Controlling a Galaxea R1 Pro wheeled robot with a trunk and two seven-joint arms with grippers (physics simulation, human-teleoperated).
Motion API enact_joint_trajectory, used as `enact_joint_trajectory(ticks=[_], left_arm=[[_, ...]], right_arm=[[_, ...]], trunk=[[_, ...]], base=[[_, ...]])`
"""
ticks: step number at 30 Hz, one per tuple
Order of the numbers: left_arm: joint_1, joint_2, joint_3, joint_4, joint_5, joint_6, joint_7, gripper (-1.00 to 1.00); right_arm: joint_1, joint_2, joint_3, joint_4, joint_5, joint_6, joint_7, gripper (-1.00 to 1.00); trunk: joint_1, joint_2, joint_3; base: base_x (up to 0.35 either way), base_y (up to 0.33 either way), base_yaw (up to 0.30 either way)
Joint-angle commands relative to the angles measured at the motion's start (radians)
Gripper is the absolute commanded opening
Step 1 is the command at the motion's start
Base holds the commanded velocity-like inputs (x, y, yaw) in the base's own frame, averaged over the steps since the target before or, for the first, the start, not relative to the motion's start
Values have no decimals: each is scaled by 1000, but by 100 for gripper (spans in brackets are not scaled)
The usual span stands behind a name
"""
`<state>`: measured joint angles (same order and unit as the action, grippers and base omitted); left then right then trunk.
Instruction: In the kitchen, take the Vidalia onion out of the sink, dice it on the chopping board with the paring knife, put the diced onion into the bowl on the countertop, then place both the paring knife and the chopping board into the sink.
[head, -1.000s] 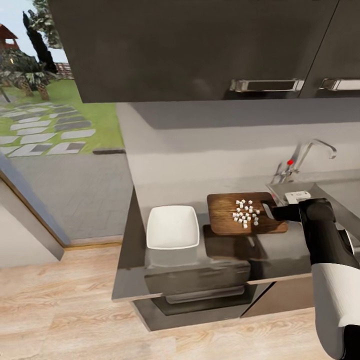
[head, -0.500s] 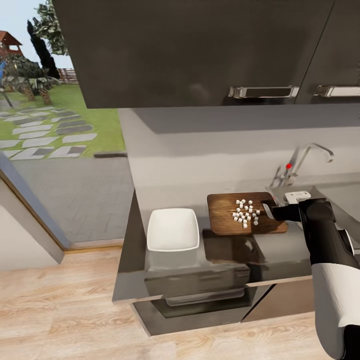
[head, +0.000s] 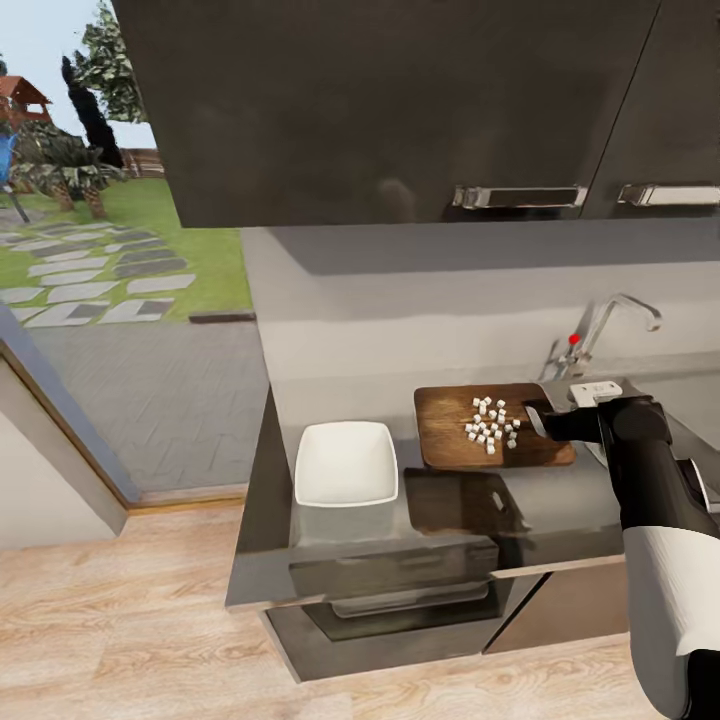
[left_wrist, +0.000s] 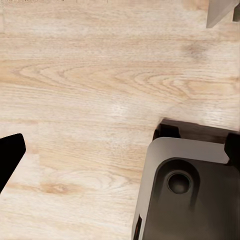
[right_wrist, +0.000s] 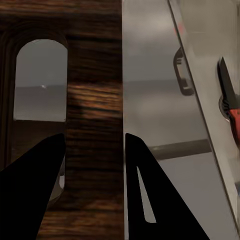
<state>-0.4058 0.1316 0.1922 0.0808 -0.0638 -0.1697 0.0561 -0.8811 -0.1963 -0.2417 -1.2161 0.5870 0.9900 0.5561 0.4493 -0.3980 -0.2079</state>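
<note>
Nearest the camera in the head view, the right arm's white and black links rise from the lower right corner, cut off by the frame edge. The right hand (head: 537, 420) is clamped on the handle end of the chopping board (head: 480, 425); in the right wrist view its two dark fingers (right_wrist: 150, 200) straddle the board's end bar beside the slot handle. The board is held above the counter (head: 450, 510), its dark reflection lying on the glossy grey surface below, and carries a scatter of white diced onion (head: 490, 422) pieces. The white square bowl (head: 346, 463) sits on the counter just left of the board. Behind the hand, the sink (head: 640, 395) is largely hidden by the arm; its chrome tap (head: 615, 320) with red knob stands clear. The right wrist view shows the paring knife (right_wrist: 227, 95), partly cut off, lying in the basin. The left wrist view looks down on light wooden floor (left_wrist: 100, 75); the left hand's state cannot be told. No writing is legible. Dark wall cabinets (head: 400, 100) hang above, and a lawn with stepping stones lies beyond the left opening.
</note>
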Motion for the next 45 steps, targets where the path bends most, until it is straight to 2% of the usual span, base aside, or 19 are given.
enact_joint_trajectory(ticks=[1, 14, 17, 20, 25, 45], left_arm=[[-2, 0, 6, 5, -7, -8, 4, 100], [-2, 0, 6, 5, -7, -8, 4, 100], [-2, 0, 6, 5, -7, -8, 4, 100], [-2, 0, 6, 5, -7, -8, 4, 100], [-2, 0, 6, 5, -7, -8, 4, 100], [-2, 0, 6, 5, -7, -8, 4, 100]], right_arm=[[-1, 0, -1, -4, 10, 3, 10, -100], [-1, 0, 1, -23, 10, 4, 10, -100], [-1, 1, 23, -23, 32, 4, 10, -100], [-1, 8, 42, -22, 68, 3, 10, -100], [-1, 33, 47, -22, 77, 3, 10, -100], [-6, 35, 47, -45, 77, 4, 10, -100]], trunk=[[1, -2, 0], [1, -2, 14], [1, -2, 14], [1, -2, 14], [1, -2, 14], [1, -2, 14]], base=[[0, 0, 0], [0, 0, 0], [0, 59, 0], [0, 212, 0], [0, 251, 0], [0, 240, 0]])
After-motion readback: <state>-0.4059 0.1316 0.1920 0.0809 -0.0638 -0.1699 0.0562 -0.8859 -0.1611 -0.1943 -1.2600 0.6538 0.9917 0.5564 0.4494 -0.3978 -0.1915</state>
